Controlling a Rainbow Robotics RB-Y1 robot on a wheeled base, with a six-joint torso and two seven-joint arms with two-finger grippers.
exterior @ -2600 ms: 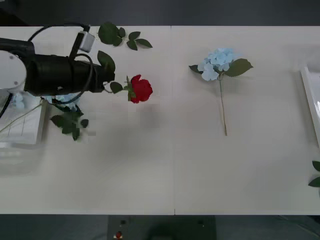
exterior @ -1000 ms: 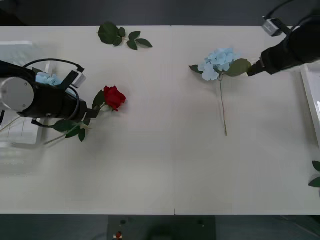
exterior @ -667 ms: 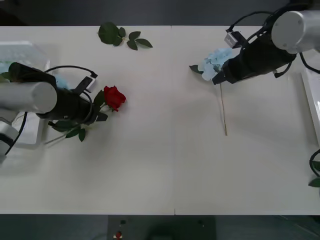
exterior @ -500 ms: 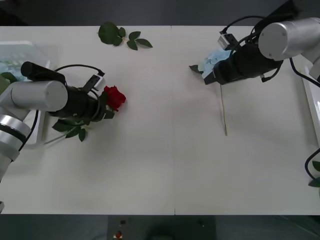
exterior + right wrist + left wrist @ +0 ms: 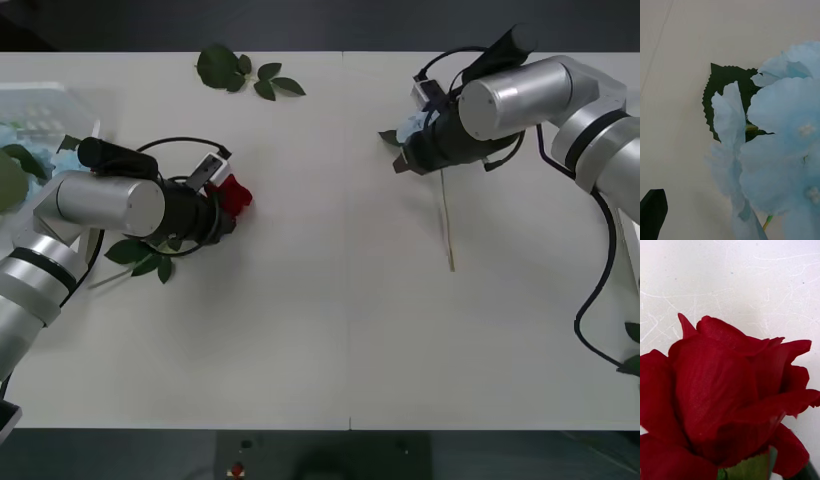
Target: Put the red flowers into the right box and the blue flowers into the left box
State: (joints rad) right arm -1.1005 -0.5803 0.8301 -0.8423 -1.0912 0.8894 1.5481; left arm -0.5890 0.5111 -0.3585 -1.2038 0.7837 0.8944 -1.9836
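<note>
A red flower (image 5: pixel 234 193) lies on the table at the left, its stem and leaves (image 5: pixel 145 262) trailing toward the left edge. My left gripper (image 5: pixel 222 208) is right at the bloom, which looms close in the left wrist view as a red flower (image 5: pixel 726 397); it looks open. A blue flower (image 5: pixel 412 128) lies right of centre, with its stem (image 5: pixel 446 220) pointing toward me. Over its head hovers my right gripper (image 5: pixel 406 160), open, with one black finger (image 5: pixel 653 210) beside the pale petals (image 5: pixel 778 142). The left box (image 5: pixel 45 108) stands at the far left. My right arm hides the right box.
A loose green leaf sprig (image 5: pixel 240 72) lies at the back left of the table. Pale blue petals and a green leaf (image 5: pixel 10 170) show at the crate. More leaves (image 5: pixel 631 363) poke in at the right edge. The table's middle and front are bare.
My right arm has swung inward. My left gripper slid right up to the rose bloom. My right gripper moved left across the hydrangea head. Neither flower has shifted in the last second.
</note>
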